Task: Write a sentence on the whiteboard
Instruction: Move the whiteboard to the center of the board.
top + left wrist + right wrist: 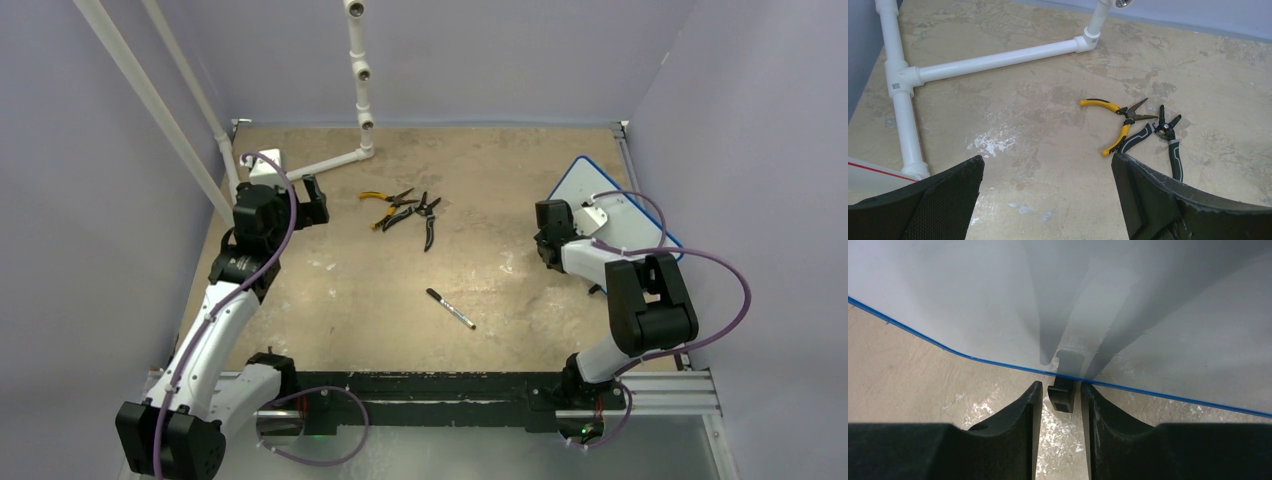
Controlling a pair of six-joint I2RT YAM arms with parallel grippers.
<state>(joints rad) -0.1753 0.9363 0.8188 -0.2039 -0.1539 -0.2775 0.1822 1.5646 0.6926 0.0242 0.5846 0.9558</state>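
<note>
The whiteboard [600, 185] stands propped at the right of the overhead view, close to the right wall. No writing shows on the face seen from the right wrist.

The right gripper [1061, 387] brackets one black foot [1062, 396] under the board's blue lower edge. Its jaws stand narrowly apart with a thin gap on each side, so nothing is clamped.

The left gripper [1047, 160], at the upper left of the overhead view, is fully released and empty above the table [1038, 110], near the pliers [1118, 122]. The marker [450, 308] lies at centre, well apart from both grippers.

Probable hazards:
- The foot is small. An off-centre squeeze would likely pinch it out sideways and tip the board.
- A pull on one foot would probably swing the board rather than shift it squarely.
- Whether the marker is capped cannot be told.
</note>
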